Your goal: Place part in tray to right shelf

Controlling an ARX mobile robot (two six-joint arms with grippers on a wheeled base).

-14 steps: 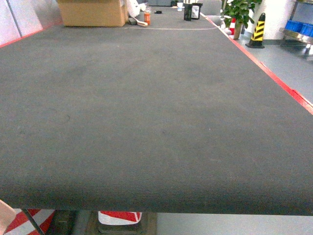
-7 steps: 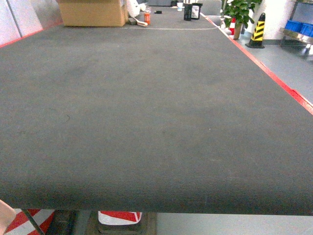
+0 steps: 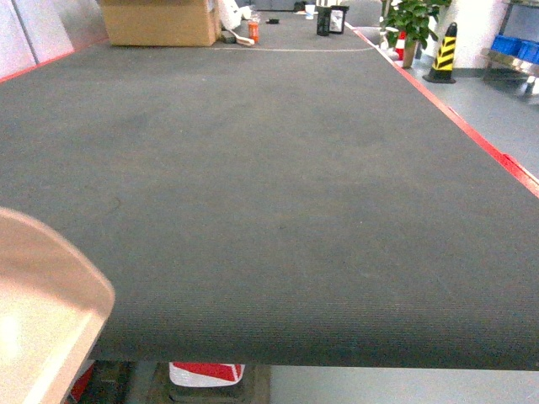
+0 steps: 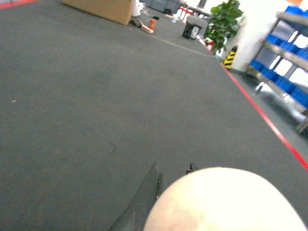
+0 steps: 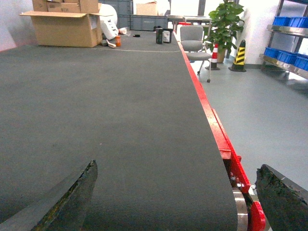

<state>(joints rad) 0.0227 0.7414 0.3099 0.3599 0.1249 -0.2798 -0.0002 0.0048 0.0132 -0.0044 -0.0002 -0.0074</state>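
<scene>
Right gripper (image 5: 175, 202) jaws are gaping over the table (image 3: 278, 185); left gripper (image 4: 173, 168) is nearly closed — the beige tray (image 3: 42, 311) is held in it. I'm bringing the tray in — the part isn't showing, so finding it comes next

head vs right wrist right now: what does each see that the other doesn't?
Head only: the tray, its beige rim coming in at the lower left corner over the near table edge.

Right wrist only: the right gripper's two fingers, spread wide and empty, plus a grey office chair past the table's red edge.

Both: the dark grey table, the cardboard box at its far end, the potted plant, the yellow-black cone and blue bins on a shelf. The part shows in neither.
</scene>
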